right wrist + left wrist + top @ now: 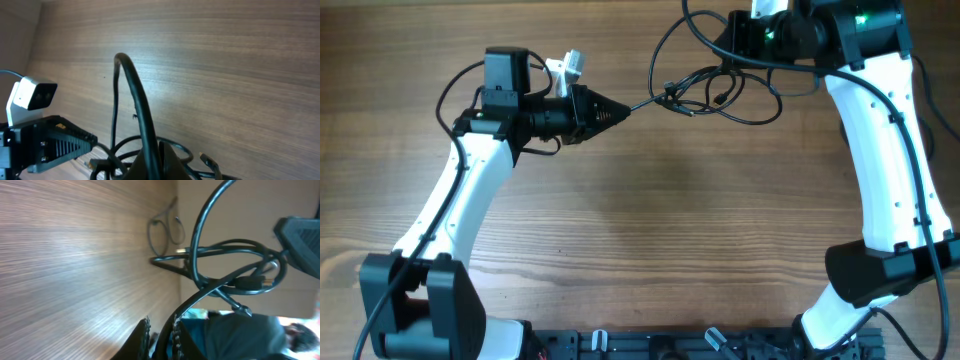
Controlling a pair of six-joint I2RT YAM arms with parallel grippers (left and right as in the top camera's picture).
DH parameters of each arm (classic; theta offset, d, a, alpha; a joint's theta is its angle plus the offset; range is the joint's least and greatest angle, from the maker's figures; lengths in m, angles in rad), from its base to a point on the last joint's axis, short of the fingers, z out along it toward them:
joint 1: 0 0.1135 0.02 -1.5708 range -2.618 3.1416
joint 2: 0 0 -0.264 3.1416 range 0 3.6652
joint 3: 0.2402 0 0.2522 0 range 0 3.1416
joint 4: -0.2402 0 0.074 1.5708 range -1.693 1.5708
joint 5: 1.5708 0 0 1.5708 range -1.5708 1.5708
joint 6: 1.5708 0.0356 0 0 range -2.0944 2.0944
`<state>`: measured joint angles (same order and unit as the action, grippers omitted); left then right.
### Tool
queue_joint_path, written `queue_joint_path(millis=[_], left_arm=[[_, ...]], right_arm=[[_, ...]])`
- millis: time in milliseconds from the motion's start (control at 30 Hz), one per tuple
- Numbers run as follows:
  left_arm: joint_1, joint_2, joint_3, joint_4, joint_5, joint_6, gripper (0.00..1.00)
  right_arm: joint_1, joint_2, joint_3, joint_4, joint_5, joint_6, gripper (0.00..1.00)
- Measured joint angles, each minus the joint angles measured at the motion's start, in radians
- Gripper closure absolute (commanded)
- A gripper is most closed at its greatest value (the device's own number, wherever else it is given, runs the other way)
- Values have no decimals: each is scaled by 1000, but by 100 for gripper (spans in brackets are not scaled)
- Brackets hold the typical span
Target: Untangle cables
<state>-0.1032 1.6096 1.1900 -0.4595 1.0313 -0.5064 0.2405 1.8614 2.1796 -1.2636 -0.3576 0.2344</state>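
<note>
Left claw point(623, 107) is pinched together on one strand of the cables point(720, 95), knotted just beyond its tip overhead; both wrist views plainly show a plug point(260, 282) among the loops, and the right claw point(167, 156) hides whether it grips.

The table point(650, 230) is brown wood with fine grain running across it; the cables point(672, 98) form a knotted black bundle of loose loops; one thin loop point(165, 230) lies flat on the wood beyond the bundle; a black rail point(670, 345) lies well apart from it.
</note>
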Motion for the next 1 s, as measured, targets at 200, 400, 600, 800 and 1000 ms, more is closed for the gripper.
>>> queue_joint_path(millis=[200,400,600,800,1000], left_arm=[[0,-15,19,-152,-230,71,96],[-2,-22,23,-216,-487,98,96],[51,18,-21,-297,-949,102,95],[51,18,-21,-304,-1060,102,93],[40,18,-21,-313,-705,264,29]], right_arm=[[0,0,0,-41,-53,-4,96],[1,0,0,-61,-58,-13,96],[-79,-56,17,-45,55,-21,96],[-76,-66,21,-64,90,-3,71],[-76,-66,21,-65,98,5,46]])
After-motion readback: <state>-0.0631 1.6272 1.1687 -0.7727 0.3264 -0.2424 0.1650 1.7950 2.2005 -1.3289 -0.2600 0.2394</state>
